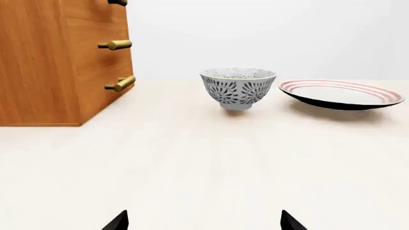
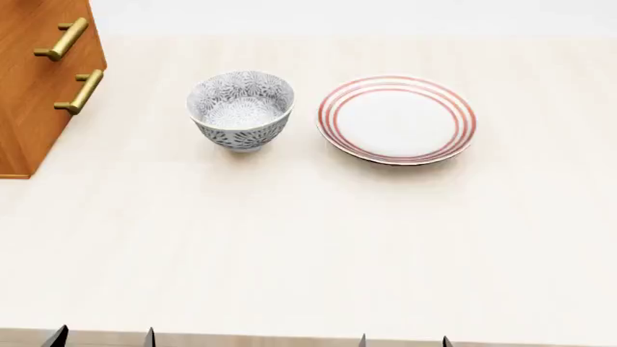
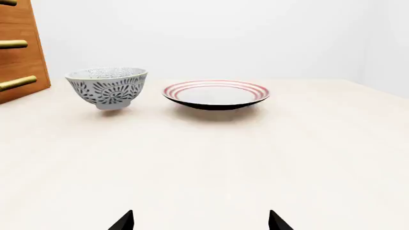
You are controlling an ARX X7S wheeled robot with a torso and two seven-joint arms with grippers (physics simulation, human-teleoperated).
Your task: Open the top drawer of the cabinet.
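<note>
1. Where the head view looks down, a pale cream tabletop (image 2: 308, 238) with a faint wood grain fills nearly everything, its near edge running along the bottom; behind it the wrist views show a plain, light grey-white wall (image 3: 211, 33).
2. The cabinet (image 2: 29, 94), orange-brown wood, stands on the tabletop at about 10 o'clock in the head view, cut off by the frame's left and top edges.
3. Two brass bar handles (image 2: 63, 40) show on it there. The left wrist view shows three in a column, and only the tip of the uppermost handle (image 1: 118, 2) is in frame.
4. The top drawer sits at that uppermost handle, almost wholly out of frame; whether it is pulled out cannot be told.
5. A patterned bowl (image 2: 241, 108), grey-white with dark floral print, stands upright at about 11 o'clock, near the cabinet but apart from it. Its inside shows only the printed pattern.
6. A white plate (image 2: 397, 118) with red rings round its rim lies at about 1 o'clock, just beside the bowl and not touching it; its face is bare.
7. The left gripper (image 1: 203, 221) shows two dark fingertips set wide apart, jaws spread, over bare tabletop.
8. The right gripper (image 3: 199, 220) shows the same: jaws parted, gripping nothing, well short of bowl and plate.
</note>
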